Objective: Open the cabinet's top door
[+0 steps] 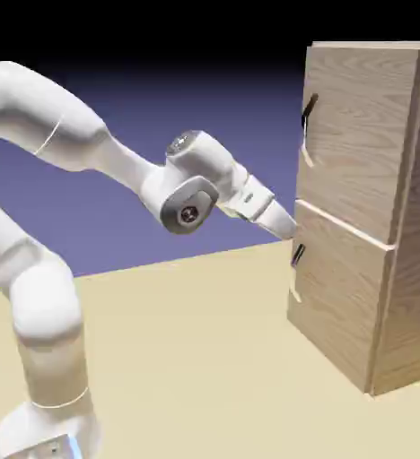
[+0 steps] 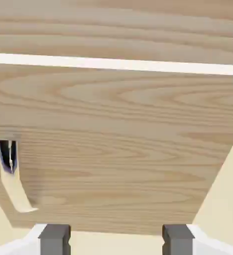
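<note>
With its fingers spread low in the hand view, the gripper (image 2: 116, 240) could, through aiming too low, catch the lower door's handle (image 2: 11, 174).

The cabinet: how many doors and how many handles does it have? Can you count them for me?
Doors: 2, the top door and the bottom door
Handles: 2, the upper handle and the lower handle
Total: 4

Exterior view: looks across at arm (image 1: 188, 184) and cabinet (image 1: 348, 152), set back.
Hand view: faces lower door (image 1: 335, 296) (image 2: 113, 149) close up.
Shared: lower door, right of exterior frame.
</note>
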Motion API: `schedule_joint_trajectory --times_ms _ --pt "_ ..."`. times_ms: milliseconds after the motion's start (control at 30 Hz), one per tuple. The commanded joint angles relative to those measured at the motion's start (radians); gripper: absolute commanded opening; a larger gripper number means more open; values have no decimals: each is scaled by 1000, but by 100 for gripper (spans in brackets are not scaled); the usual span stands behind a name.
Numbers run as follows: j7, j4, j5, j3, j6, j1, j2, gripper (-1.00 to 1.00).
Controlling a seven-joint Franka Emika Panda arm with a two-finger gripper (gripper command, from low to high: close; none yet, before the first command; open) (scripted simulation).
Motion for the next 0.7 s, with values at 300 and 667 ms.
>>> schedule_joint_trajectory --times_ms 300,667 --pt "298 112 435 211 -20 -206 -96 0" --pt "625 236 914 444 -43 -432 -202 0"
